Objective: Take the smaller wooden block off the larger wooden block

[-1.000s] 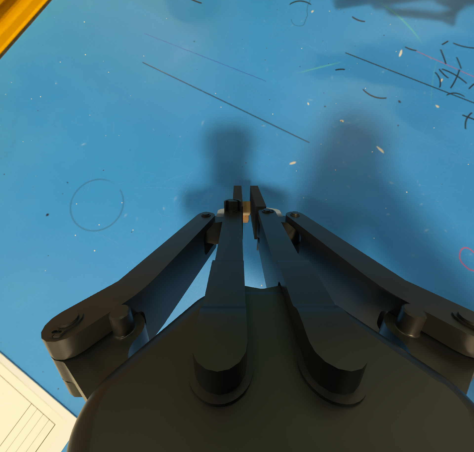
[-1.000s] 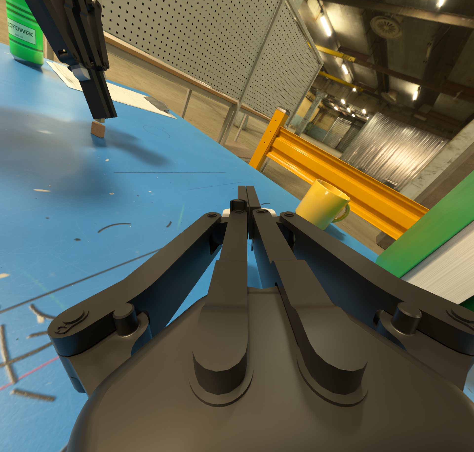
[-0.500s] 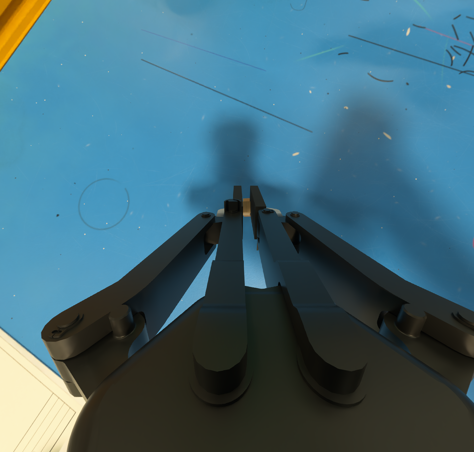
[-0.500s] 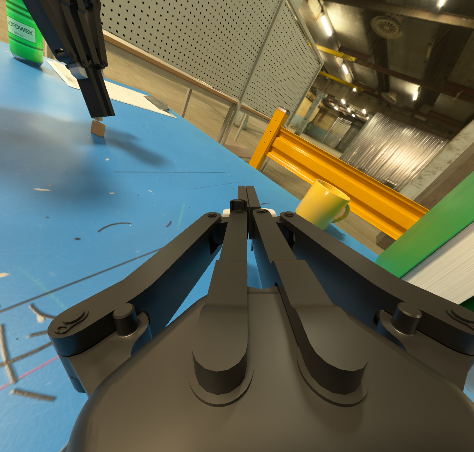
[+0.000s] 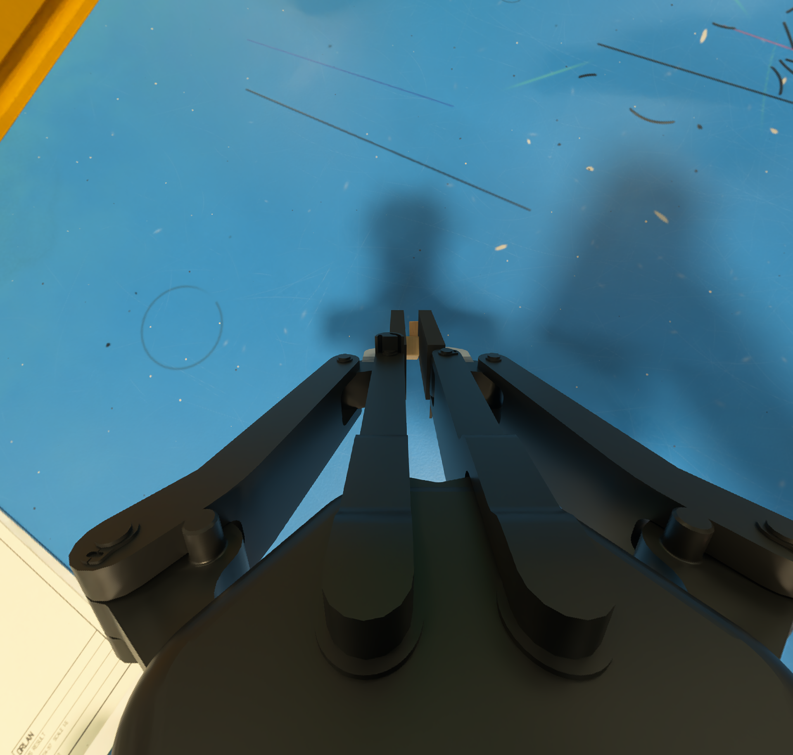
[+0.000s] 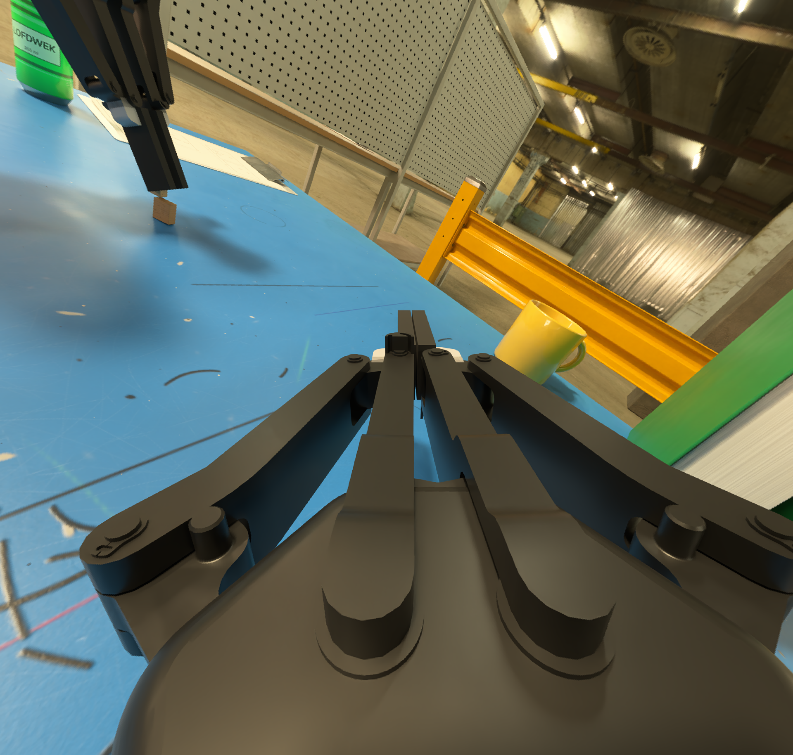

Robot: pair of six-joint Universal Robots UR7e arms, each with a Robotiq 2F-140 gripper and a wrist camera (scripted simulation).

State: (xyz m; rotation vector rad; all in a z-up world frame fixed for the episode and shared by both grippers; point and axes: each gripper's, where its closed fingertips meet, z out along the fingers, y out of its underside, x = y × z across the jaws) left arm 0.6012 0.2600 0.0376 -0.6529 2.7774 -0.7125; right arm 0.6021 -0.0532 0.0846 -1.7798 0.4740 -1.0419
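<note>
Wooden small block [image 5: 413, 340] pinched between left gripper [image 5: 411, 327] fingers, narrow gap only. Vs 1 s ago: gripper higher, no clear gap yet btwn small block and big block [image 6: 164, 211], which sits on blue table [image 6: 128, 348] far left. Lift looks begun; next set it down elsewhere. Right gripper [image 6: 411, 327] fingers pressed together, empty, near yellow mug [image 6: 536, 344].

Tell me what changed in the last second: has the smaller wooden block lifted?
The left gripper, shut on the small pale wooden block, has risen slightly above the larger brown wooden block, which stayed put on the blue table; whether the blocks have separated is unclear. The right gripper stayed shut and still.
</note>
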